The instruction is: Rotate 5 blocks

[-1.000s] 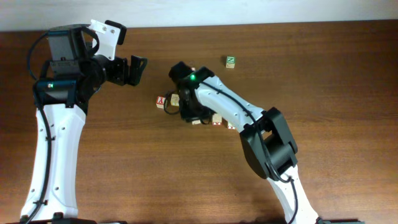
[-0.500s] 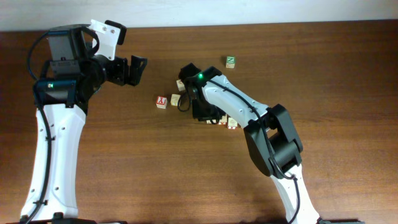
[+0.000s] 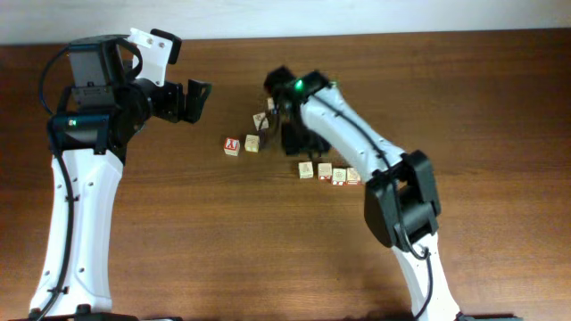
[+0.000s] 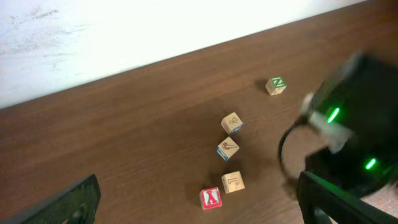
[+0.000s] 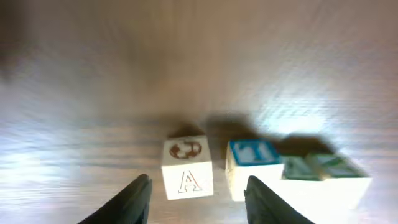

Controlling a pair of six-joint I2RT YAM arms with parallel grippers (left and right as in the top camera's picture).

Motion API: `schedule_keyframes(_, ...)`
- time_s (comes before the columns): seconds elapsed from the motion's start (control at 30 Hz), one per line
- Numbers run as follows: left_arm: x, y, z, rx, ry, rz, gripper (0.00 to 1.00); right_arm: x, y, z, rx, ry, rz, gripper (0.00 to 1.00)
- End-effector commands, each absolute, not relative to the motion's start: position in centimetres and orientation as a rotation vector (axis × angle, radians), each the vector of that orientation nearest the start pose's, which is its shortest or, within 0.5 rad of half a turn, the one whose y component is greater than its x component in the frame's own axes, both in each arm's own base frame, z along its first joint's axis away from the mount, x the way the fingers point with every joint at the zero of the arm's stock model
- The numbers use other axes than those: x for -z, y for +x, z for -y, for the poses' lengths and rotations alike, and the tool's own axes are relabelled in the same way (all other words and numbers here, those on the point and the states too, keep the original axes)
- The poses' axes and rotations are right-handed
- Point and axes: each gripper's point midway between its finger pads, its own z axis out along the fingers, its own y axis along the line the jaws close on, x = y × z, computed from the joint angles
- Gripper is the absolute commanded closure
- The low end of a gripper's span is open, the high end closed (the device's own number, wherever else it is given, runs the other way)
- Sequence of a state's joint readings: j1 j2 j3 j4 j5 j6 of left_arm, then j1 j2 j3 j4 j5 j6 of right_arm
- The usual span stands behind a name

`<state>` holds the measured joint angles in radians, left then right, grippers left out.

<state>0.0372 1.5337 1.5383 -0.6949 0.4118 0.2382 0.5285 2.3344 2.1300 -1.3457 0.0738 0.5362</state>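
Brown wood-grain table point(image 3: 500, 107) is carrying the blocks point(image 3: 325, 169), small pale wooden cubes with crisp square edges and painted letters. Taking the red-Y cube point(image 3: 232, 145) as marker, four blocks are lining up in a close row off to its right-arm side and a little nearer the arm bases. The green-marked block point(image 4: 276, 85) is standing well apart from it, toward the white wall point(image 4: 124, 31), and the arm is hiding it from above. The right gripper point(image 5: 198, 182) is hovering low by the row, its jaws standing partly apart and holding nothing. The letter-A block point(image 5: 188, 168) is sitting just ahead between the tips, probably just released there by the fingers. The left gripper point(image 3: 194, 100) is hanging beyond the marker on the other side, spread wide and empty, seemingly parked clear of the work.
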Motion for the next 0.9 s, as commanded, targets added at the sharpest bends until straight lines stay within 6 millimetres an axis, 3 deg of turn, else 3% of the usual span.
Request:
schedule_keyframes(0.0, -29.6, 43.9, 5.2, 0.322, 0.432, -2.156, 0.01, -11.3, 44.4, -20.5, -0.004, 0.027, -2.947, 0.48)
schedule_keyframes(0.13, -29.6, 43.9, 5.2, 0.322, 0.432, -2.156, 0.01, -12.1, 50.2, -16.4, 0.083, 0.166, -2.744, 0.48)
schedule_keyframes(0.23, -29.6, 43.9, 5.2, 0.322, 0.432, -2.156, 0.01, -11.5, 53.7, -14.8, 0.046, 0.204, -2.652, 0.48)
schedule_keyframes(0.33, -29.6, 43.9, 5.2, 0.322, 0.432, -2.156, 0.01, -10.2, 55.7, -13.8, 0.030, 0.245, -2.613, 0.45)
schedule_keyframes(0.63, -29.6, 43.9, 5.2, 0.322, 0.432, -2.156, 0.01, -4.4, 58.7, -15.0, -0.028, 0.244, -2.589, 0.36)
schedule_keyframes(0.87, -29.6, 43.9, 5.2, 0.322, 0.432, -2.156, 0.01, -0.9, 59.1, -15.0, -0.016, 0.245, -2.609, 0.36)
